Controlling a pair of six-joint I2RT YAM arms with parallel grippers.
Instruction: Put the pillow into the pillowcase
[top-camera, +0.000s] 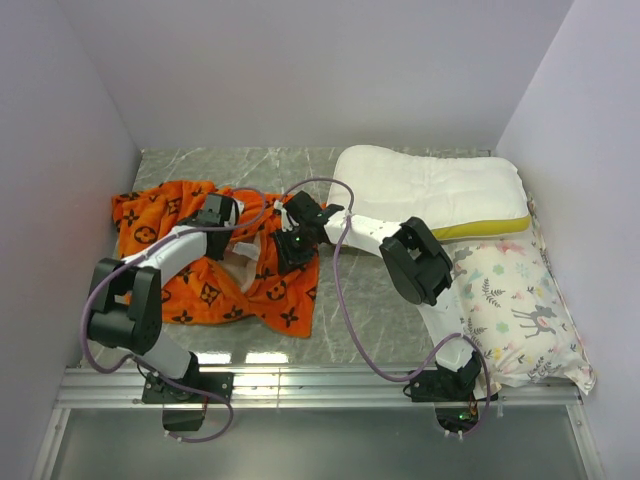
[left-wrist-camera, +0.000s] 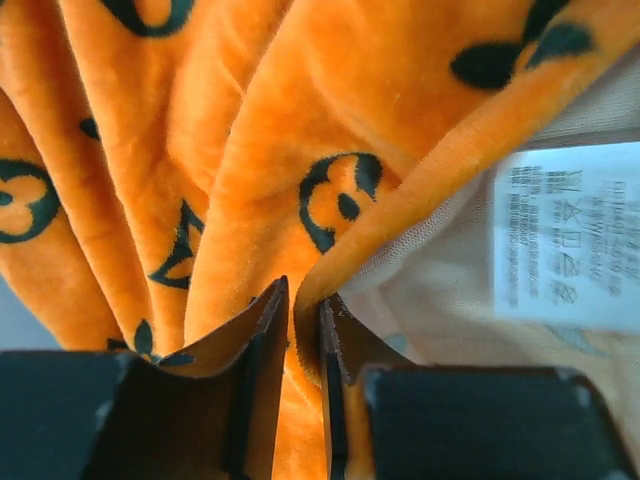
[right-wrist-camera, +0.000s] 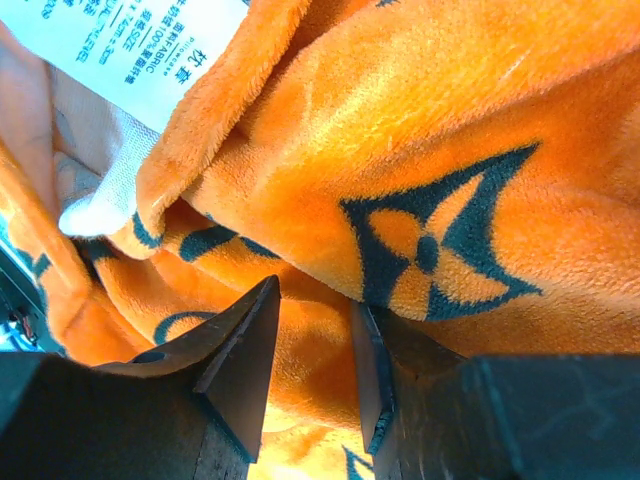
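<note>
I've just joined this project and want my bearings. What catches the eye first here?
The bright orange pillowcase lies crumpled left of centre, pinched by the left gripper only. At the back right rests the white pillow with a yellow band. A deer-printed pillow lies beside it, nearer the arms.

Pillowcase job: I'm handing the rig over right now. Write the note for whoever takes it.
Left pincer: shut on the orange hem of the pillowcase, right at its opening.
Right pincer: partly open at a fold of the same fabric, close beside the left one.
Pillowcase: crumpled on the left of the table. The pale lining and care label show at the opening.
Pillow: at the back right, fully outside the case, with neither arm on it.
Done: the left pincer has hold of the case near the opening.
Left: spread the opening, fetch the pillow, slide it in.
</note>
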